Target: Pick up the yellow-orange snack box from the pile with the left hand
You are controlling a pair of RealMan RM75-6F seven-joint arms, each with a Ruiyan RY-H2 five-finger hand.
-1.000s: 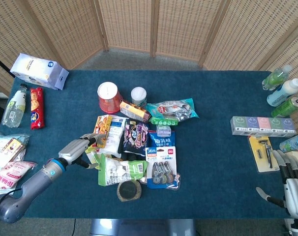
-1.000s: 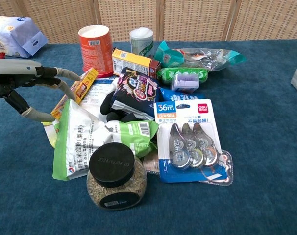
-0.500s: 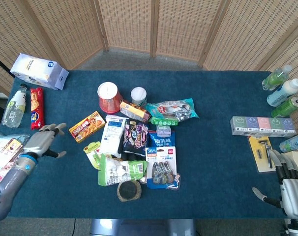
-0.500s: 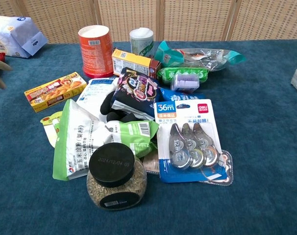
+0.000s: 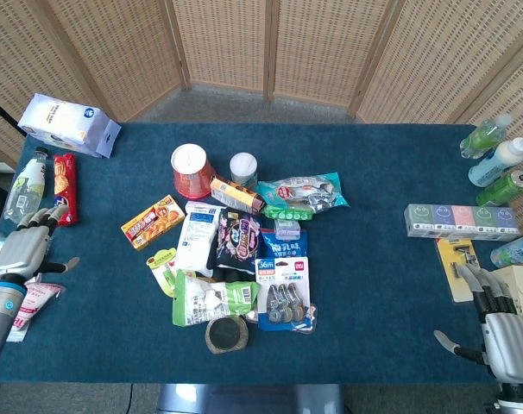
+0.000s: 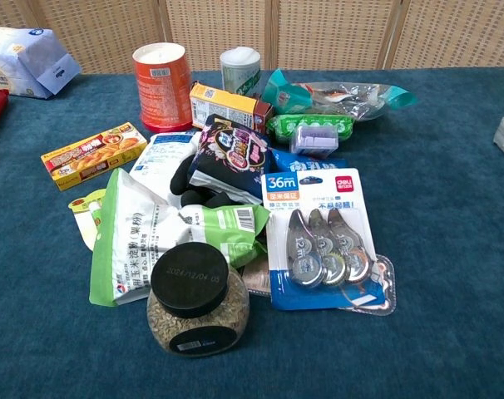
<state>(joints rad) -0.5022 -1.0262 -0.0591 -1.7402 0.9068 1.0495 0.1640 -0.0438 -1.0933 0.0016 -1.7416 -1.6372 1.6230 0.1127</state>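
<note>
Bright, even daylight, soft faint shadows, both views sharply focused.

correction tape pack (image 6: 323, 237): "36m", "deli" | jar lid (image 6: 190, 280): "2024/12/04 05"

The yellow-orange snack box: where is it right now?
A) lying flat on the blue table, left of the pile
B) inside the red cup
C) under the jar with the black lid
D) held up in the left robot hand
A: the yellow-orange snack box lies flat on the table, and the left robot hand is empty, away from it.
</note>
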